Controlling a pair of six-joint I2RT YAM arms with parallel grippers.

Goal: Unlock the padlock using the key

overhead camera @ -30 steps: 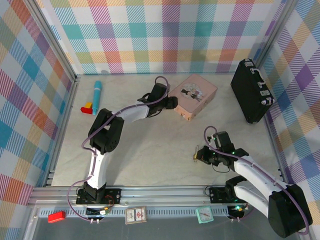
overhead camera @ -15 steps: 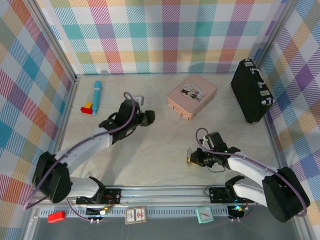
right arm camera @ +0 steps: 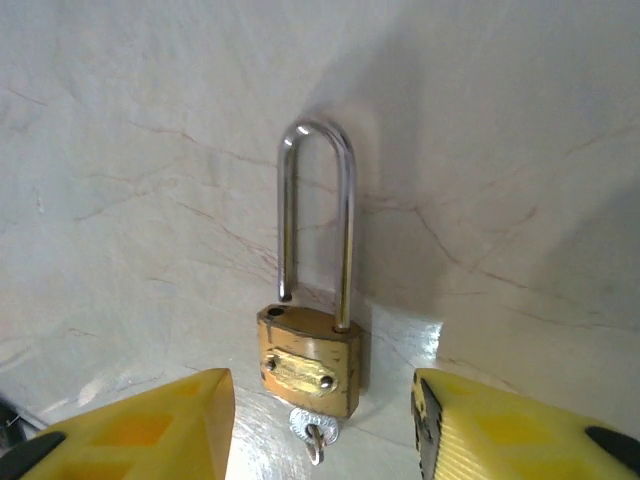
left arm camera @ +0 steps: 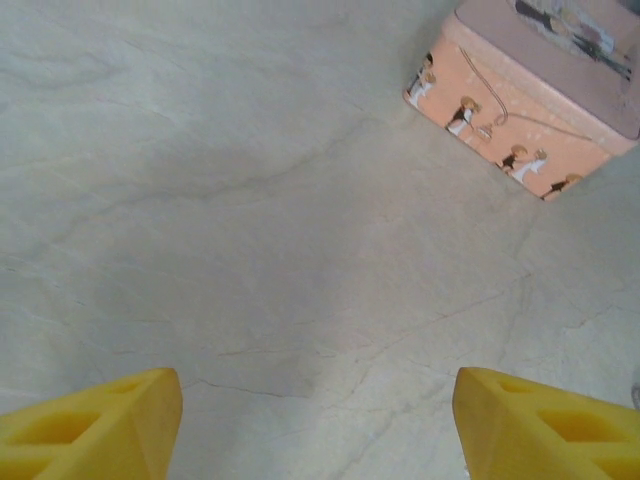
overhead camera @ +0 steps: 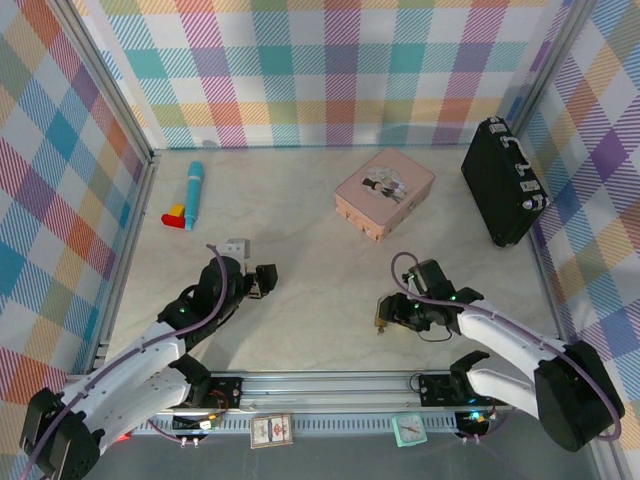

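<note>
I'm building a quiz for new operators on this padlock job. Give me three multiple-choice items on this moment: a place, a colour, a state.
1. Where is the padlock? A on the table between the fingers of the right gripper; B lifted clear of the table; C hung on a hook.
2. What colour are those fingers? A black; B yellow; C silver.
3. How does the shackle stand? A both legs seated in the body; B one leg out of the body; C taken off altogether.
Key: 1 A, it rests on the marbled top, a finger either side; 2 B, both show yellow; 3 B, one leg's end hangs free above the brass body, the key in the keyhole.
</note>
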